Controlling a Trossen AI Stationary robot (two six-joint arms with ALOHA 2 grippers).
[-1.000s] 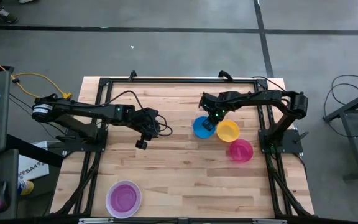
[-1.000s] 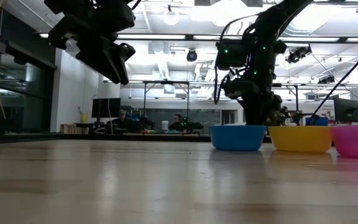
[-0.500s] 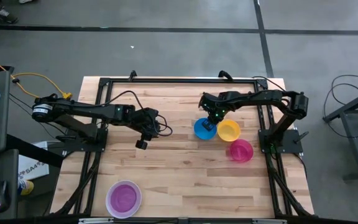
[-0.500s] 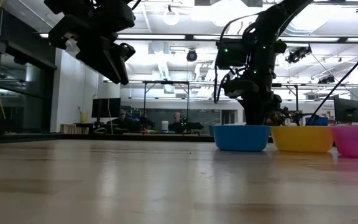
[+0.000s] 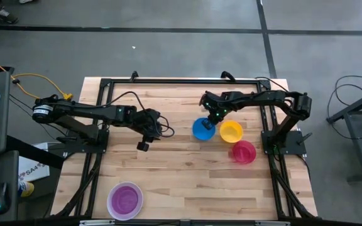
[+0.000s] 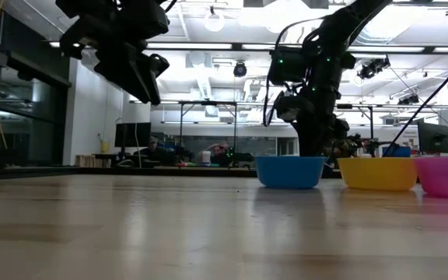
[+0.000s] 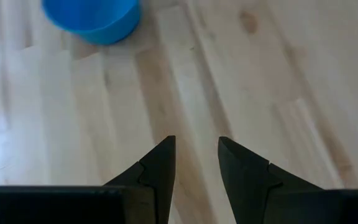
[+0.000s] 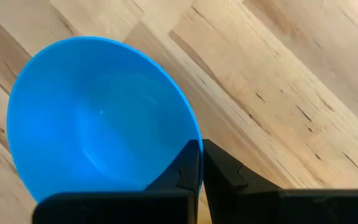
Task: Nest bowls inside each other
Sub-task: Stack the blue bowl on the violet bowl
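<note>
Right gripper point(image 5: 210, 117), at the far side of the wooden surface point(image 5: 181, 176): fingers pinched together on the rim of the blue bowl point(image 5: 203, 129), one inside, one outside. The bowl sits upright, its base on the wood in the low view. Yellow bowl point(image 5: 230, 132) just beside it, not touching; red-pink bowl point(image 5: 243, 152) next, nearer the front edge. Purple bowl point(image 5: 125, 200) well apart at the front left corner. Left gripper point(image 5: 143, 144): raised above bare wood mid-surface, fingers slightly parted, holding nothing. Nothing lies between the blue and yellow bowls.
</note>
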